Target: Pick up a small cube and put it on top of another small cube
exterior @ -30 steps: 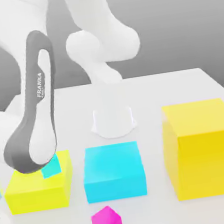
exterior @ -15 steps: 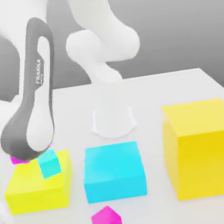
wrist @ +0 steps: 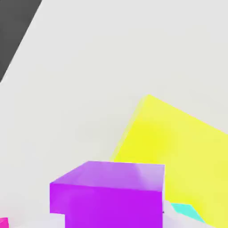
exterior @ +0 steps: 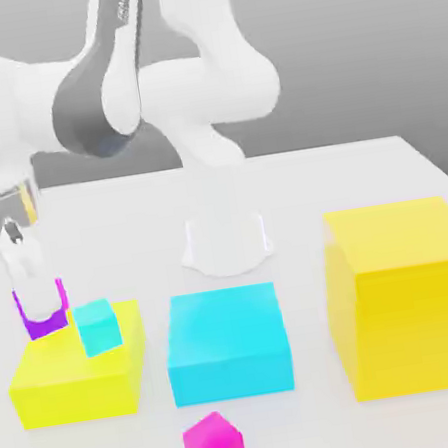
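Hand view: glossy purple cube [wrist: 107, 193].

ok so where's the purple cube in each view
exterior view: the purple cube hangs in the gripper at the picture's left, just above the back corner of the flat yellow block.
hand view: purple cube low in the foreground.
shared landmark: the flat yellow block, beside the cube in both.

Glossy white arm [exterior: 208, 79]; grey joint panels

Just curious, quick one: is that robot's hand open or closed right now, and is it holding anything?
Hand: closed, holding the small purple cube.
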Robot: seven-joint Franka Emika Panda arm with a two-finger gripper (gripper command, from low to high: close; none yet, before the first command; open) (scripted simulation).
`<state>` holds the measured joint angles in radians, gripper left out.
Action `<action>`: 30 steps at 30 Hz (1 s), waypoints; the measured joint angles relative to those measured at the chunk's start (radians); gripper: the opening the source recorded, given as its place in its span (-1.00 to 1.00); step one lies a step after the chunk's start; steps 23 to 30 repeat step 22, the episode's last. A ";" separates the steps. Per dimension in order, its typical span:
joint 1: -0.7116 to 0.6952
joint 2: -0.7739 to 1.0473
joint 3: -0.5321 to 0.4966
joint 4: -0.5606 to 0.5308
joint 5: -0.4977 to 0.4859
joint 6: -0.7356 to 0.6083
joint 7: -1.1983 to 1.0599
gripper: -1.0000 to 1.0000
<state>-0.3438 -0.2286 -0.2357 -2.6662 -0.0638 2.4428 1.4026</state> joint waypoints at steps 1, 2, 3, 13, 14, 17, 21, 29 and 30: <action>-0.010 -0.037 0.006 -0.028 -0.011 -0.009 0.022 -1.00; -0.021 -0.073 0.013 -0.055 -0.022 -0.017 0.044 -1.00; -0.033 -0.110 0.021 -0.083 -0.031 -0.026 0.064 -1.00; -0.046 0.004 0.019 -0.187 -0.033 0.190 0.092 1.00; -0.046 0.004 0.019 -0.187 -0.033 0.190 0.092 1.00; -0.045 0.013 0.018 -0.189 -0.032 0.200 0.091 1.00; -0.056 -0.088 0.031 -0.166 -0.044 0.076 0.101 1.00; -0.058 -0.123 0.035 -0.159 -0.047 0.034 0.104 1.00; -0.058 -0.123 0.035 -0.159 -0.047 0.034 0.104 1.00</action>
